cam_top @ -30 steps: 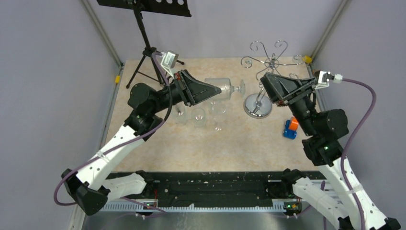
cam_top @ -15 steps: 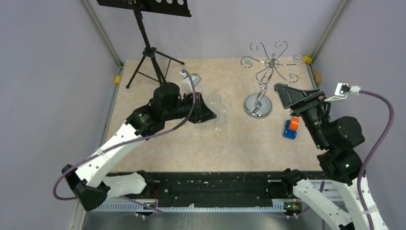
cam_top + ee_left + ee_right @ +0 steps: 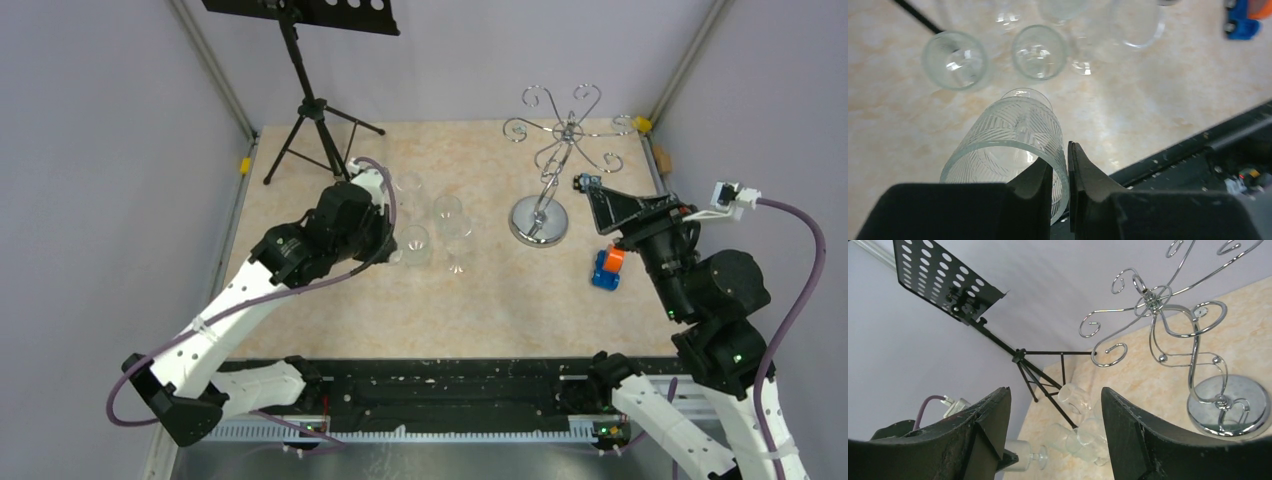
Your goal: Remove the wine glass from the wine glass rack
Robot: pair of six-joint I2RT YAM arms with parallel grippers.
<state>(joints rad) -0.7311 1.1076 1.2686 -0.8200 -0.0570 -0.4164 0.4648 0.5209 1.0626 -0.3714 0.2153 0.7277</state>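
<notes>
1. Your left claw (image 3: 1059,159) is clamped on the rim of the wine glass (image 3: 1008,135): one finger sits inside the bowl, the other outside, and the glass wall is pinched between them.
2. The wine glass has a cut pattern on the bowl. It is off the rack, over the left half of the worktop (image 3: 500,300). Its rim faces the wrist camera and its foot points down at the worktop. The foot does not touch it.
3. From the right wrist, the same glass (image 3: 1024,454) shows low at the left beside the left arm, with stem and foot sticking out.
4. Several other clear glasses stand grouped just beyond the held one, among them two tumblers (image 3: 954,60) (image 3: 1039,51).
5. The wine glass rack (image 3: 569,131) stands upright at the right rear, well apart from the held glass. Its disc base (image 3: 538,222) is flat on the worktop.
6. Your right claw (image 3: 1055,390) has its fingers spread wide and grips nothing. It sits near the rack's base, on the right side.
7. A small blue-and-orange object (image 3: 606,267) lies just beside the right arm.
8. The black music stand (image 3: 300,60) is at the left rear.
</notes>
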